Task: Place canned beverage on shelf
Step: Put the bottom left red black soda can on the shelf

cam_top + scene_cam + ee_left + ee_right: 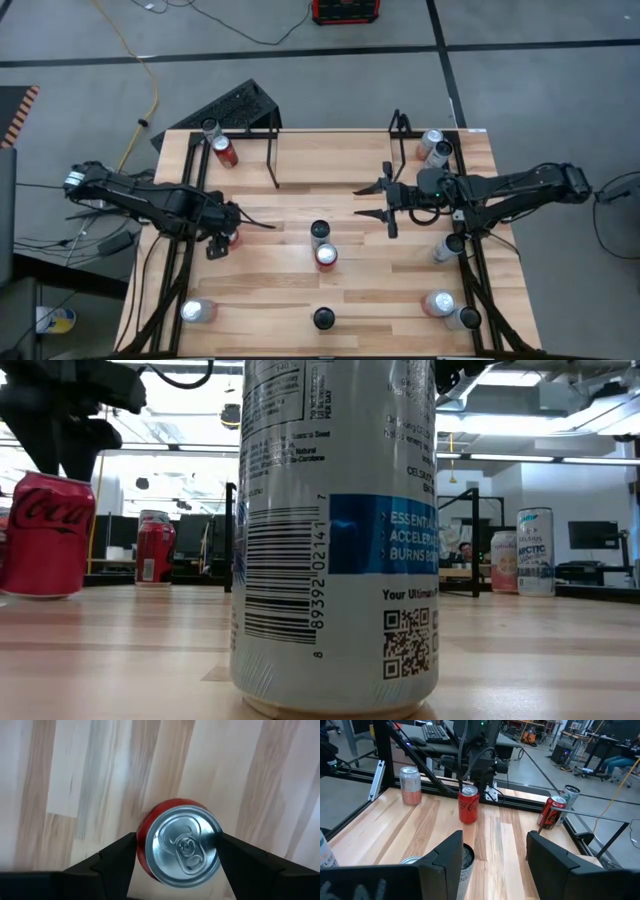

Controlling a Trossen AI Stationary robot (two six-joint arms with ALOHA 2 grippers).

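Note:
A red cola can (182, 847) stands upright on the wooden table, left of its middle (233, 238) (468, 805) (45, 535). My left gripper (178, 842) (222, 240) hangs over it, pointing down, open, one finger over each side of the can's top. My right gripper (370, 200) (495, 850) waits level over the table's right half, open, with nothing between its fingers. The shelf (272, 160), a rack of thin black rods, stands along the far edge. Two cans (225, 152) are at its left end. My left gripper comes at the red can from above, fingers (120, 855) pointing down. They stand close above opposite sides of its rim. Whether they touch it I cannot tell. The can stands upright with its base on the table.
Two cans (322, 245) stand in the table's middle, and a tall white one (335, 530) stands at the near edge, filling the low view. More cans are at the near left (197, 311), near right (440, 303), right edge (447, 248) and far right (435, 146).

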